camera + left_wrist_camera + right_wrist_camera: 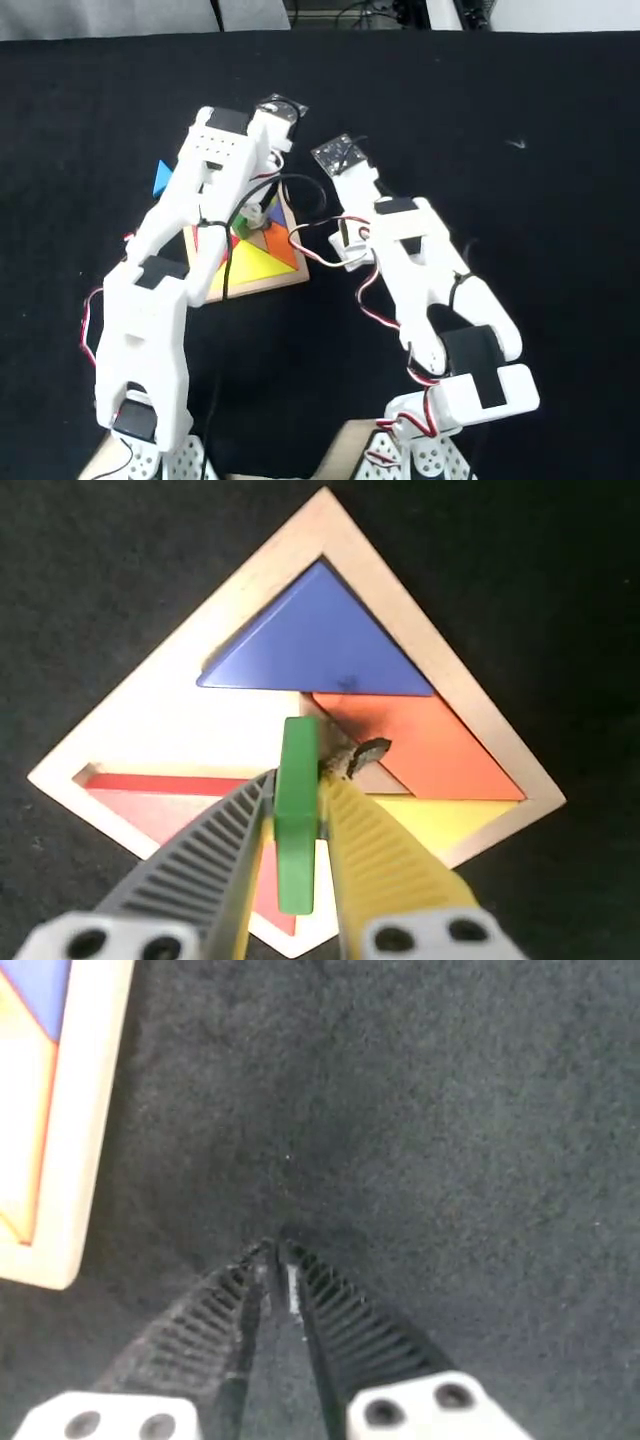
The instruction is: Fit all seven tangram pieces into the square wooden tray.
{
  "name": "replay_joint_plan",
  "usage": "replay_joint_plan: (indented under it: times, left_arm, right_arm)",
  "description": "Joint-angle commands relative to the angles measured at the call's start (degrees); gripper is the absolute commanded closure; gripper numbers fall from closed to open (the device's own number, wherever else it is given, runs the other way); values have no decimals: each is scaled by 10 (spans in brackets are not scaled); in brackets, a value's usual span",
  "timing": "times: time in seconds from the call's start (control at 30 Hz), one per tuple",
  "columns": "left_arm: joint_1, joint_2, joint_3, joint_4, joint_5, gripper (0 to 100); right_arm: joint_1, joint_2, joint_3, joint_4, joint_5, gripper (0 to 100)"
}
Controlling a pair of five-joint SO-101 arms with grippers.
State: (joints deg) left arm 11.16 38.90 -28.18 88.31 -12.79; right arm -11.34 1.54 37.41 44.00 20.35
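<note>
One cyan piece (162, 178) lies on the surface (520, 100) near the tray's (270, 570) far left side, outside it. Four pieces already sit inside: red (160, 802), blue (315, 640), orange (420, 745), yellow (440, 815). My left fingers (298, 780) grasp the green piece (296, 850) on edge over the middle gap. I judge this the placing step: next, lay it flat, turned to fit. My right fingers (272, 1248) are clenched on nothing, beside the tray.
</note>
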Motion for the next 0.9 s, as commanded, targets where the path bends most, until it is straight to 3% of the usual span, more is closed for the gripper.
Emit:
replay_joint_plan:
  times: [0.0,0.27,0.87]
  left_arm:
    - [-9,18,-36,-6,2,970]
    - [10,48,-48,-3,3,970]
    - [-22,55,-95,-2,-1,970]
  right_arm:
    - [5,0,-29,-9,2,987]
    - [5,0,-29,-9,2,987]
    - [5,0,-29,-8,4,987]
